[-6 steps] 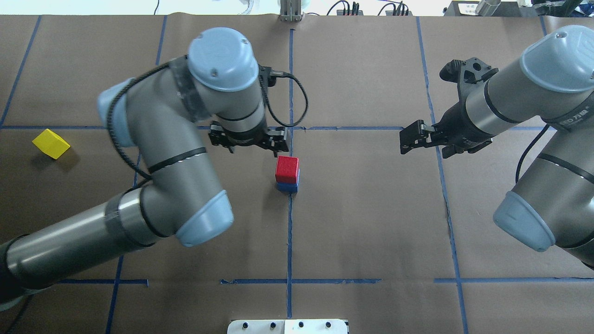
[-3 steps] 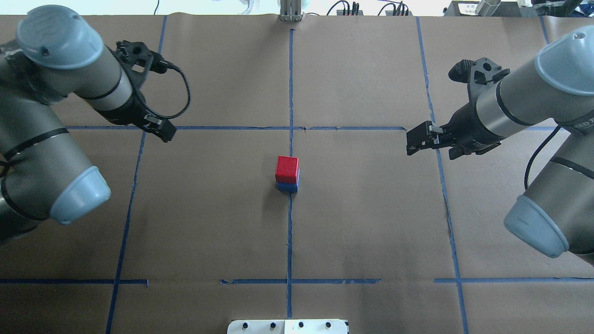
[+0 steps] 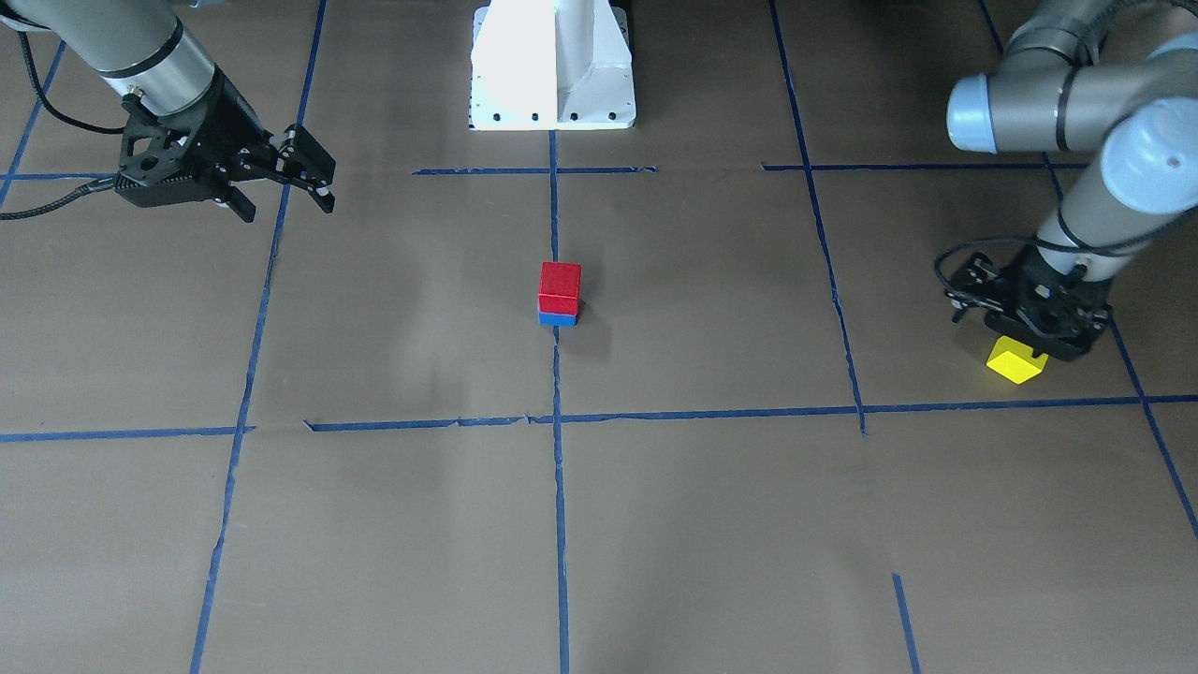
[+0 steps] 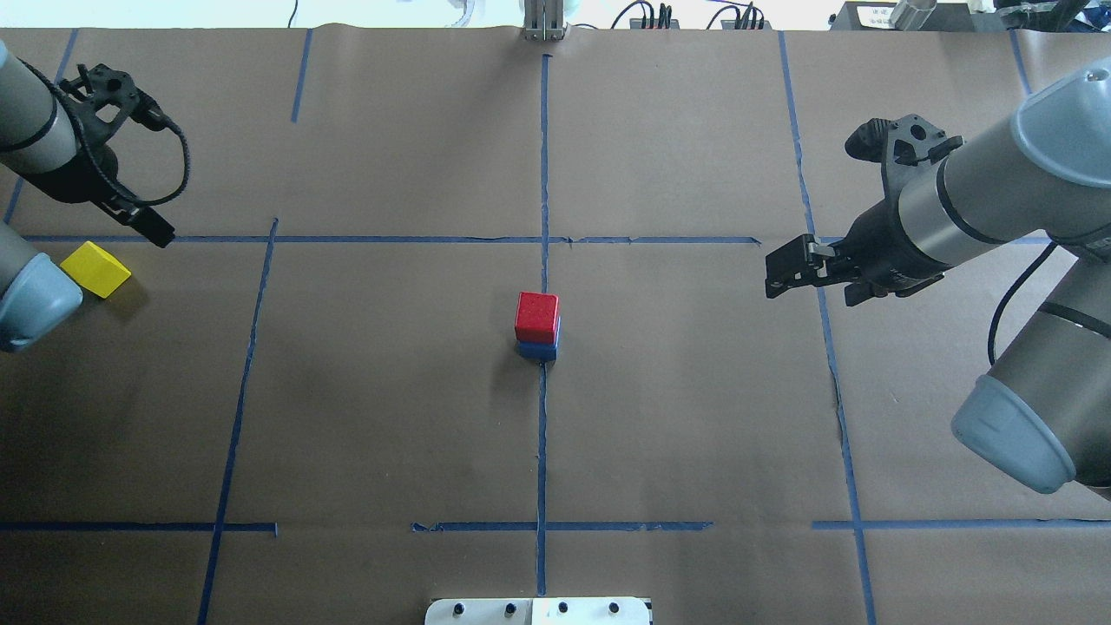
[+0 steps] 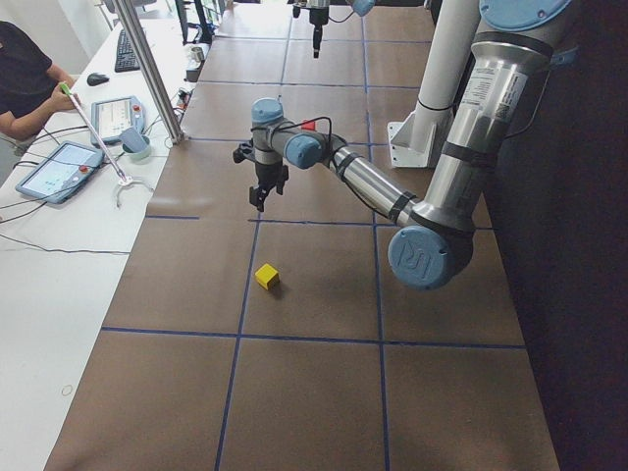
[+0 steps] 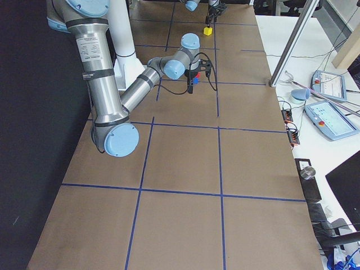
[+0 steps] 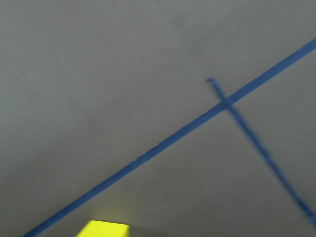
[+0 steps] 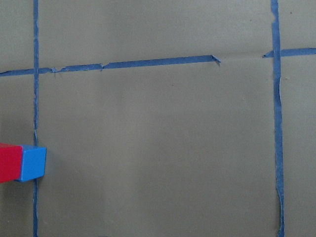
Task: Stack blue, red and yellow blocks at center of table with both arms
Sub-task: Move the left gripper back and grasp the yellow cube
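Checking block positions first: red block (image 4: pixel 536 317) sits on blue block (image 4: pixel 538 351) on the centre tape line of the worktop (image 4: pixel 694 417), the two touching, red on top. Yellow block (image 4: pixel 95 268) lies alone far out on the robot's left side, just beside a tape line and well apart from the stack.

Left end effector (image 4: pixel 161 234) hangs near the yellow block, not touching it. From the left side camera I see it raised off the worktop, with the block lying nearer that camera than the fingertips. The left wrist camera catches only a yellow edge at the bottom of its frame, blurred. The left end effector's fingers are spread.

Right end effector (image 4: pixel 777 278) hovers on the robot's right side, well apart from the stack and pointing toward it. Its fingers are spread with a clear gap and hold nothing. The right wrist camera has the stack at its left edge.
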Motion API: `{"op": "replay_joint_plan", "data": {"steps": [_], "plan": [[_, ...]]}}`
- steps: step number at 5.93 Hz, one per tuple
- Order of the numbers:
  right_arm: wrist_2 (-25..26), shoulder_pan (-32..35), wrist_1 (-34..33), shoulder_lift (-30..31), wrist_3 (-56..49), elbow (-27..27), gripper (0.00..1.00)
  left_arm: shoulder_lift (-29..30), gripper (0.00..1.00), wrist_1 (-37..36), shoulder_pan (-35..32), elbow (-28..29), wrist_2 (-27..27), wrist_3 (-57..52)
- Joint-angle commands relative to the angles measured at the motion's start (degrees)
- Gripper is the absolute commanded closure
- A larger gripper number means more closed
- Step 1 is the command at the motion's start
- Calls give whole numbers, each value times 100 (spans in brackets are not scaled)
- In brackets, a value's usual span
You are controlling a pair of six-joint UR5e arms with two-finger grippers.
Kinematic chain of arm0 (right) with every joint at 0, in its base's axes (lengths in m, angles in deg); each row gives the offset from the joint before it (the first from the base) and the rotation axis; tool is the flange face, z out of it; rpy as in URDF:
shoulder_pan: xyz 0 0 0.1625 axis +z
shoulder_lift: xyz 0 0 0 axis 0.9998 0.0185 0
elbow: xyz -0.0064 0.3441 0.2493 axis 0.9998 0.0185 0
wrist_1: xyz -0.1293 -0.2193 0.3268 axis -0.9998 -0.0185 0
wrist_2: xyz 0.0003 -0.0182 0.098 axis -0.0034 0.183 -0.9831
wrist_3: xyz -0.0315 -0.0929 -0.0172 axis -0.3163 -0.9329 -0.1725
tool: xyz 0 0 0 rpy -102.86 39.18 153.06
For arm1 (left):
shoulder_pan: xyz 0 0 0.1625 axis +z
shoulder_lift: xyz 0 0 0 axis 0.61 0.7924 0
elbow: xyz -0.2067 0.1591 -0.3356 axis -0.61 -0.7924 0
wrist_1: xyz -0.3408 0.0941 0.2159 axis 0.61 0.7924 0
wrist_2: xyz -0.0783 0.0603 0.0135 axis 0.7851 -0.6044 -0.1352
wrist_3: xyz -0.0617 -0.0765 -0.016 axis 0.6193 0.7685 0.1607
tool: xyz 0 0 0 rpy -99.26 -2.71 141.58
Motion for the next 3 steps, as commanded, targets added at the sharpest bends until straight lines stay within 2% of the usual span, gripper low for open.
{"op": "replay_joint_plan", "data": {"steps": [1, 3], "plan": [[50, -176, -1, 3, 37, 33, 0, 18, 0, 367, -230, 796, 323, -389], [50, -238, -1, -6, 64, 42, 0, -122, 0, 448, -230, 956, 840, -354]]}}
